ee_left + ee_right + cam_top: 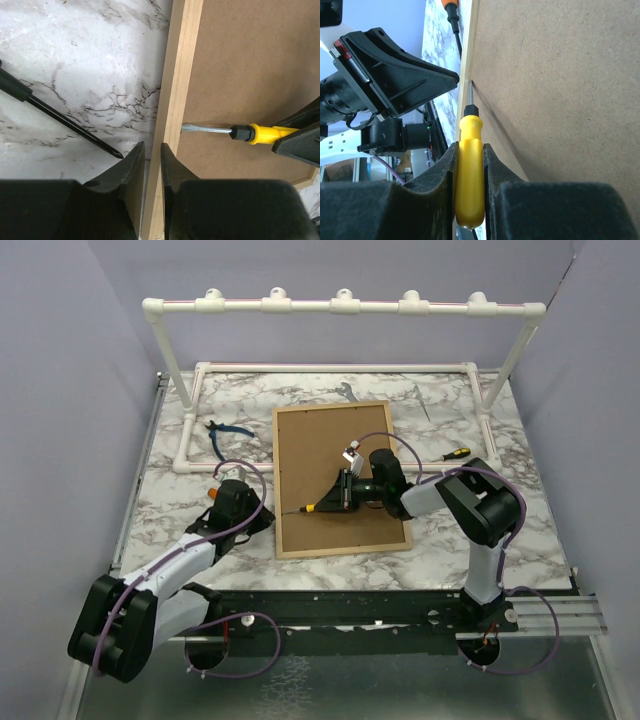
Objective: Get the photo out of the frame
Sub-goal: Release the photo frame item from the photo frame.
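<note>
The frame point(335, 455) lies face down in the middle of the table, its brown fibreboard back up and its light-wood edging around it. The photo is hidden. My right gripper point(345, 495) point(469, 150) is shut on a yellow-handled screwdriver point(470, 170) point(262, 134). It holds the screwdriver low over the back, the blade tip against the inner side of the left edging. My left gripper point(262, 518) point(152, 147) sits over the frame's left wooden edge point(172, 100). Its jaws are nearly together and hold nothing that I can see.
A black-shafted, orange-handled screwdriver point(65, 120) lies on the marble just left of the left gripper. Blue pliers point(228, 432) lie at the far left. Another screwdriver point(452, 453) lies right of the frame. A white PVC pipe rack point(340, 306) spans the back.
</note>
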